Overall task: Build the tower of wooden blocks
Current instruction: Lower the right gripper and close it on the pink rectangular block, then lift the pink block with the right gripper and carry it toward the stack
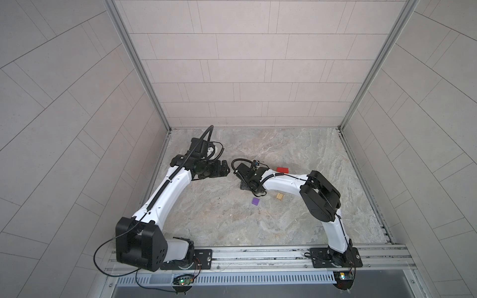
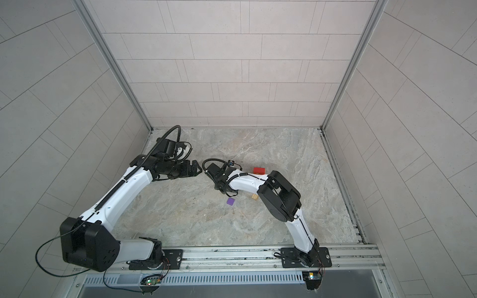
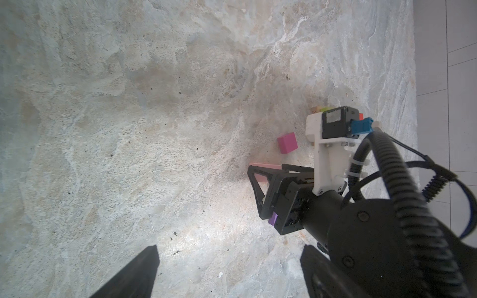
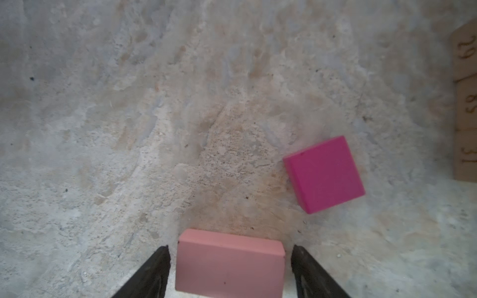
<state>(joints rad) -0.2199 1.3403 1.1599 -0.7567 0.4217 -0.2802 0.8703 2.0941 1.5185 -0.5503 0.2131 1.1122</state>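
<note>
Loose blocks of the wood block tower lie apart on the stone tabletop. My right gripper point(image 4: 230, 247) points down and is open, with a finger on each side of a pink rectangle point(image 4: 229, 263) and a thin gap at both. A magenta cube point(image 4: 324, 174) sits just beyond it, and tan bars point(image 4: 466, 103) lie further off. In both top views I see a red arch point(image 1: 282, 170), a purple cube point(image 1: 256, 201) and a tan block point(image 1: 279, 196) around the right arm. My left gripper point(image 1: 227, 170) hovers open and empty, facing the right wrist.
Tiled walls with metal corner posts point(image 1: 165, 121) close the workspace at the back and sides. Both arm bases sit on the front rail point(image 1: 258, 255). The right elbow point(image 1: 322, 198) hangs over the table's right middle. A lime green block point(image 3: 326, 109) peeks from behind the right wrist camera.
</note>
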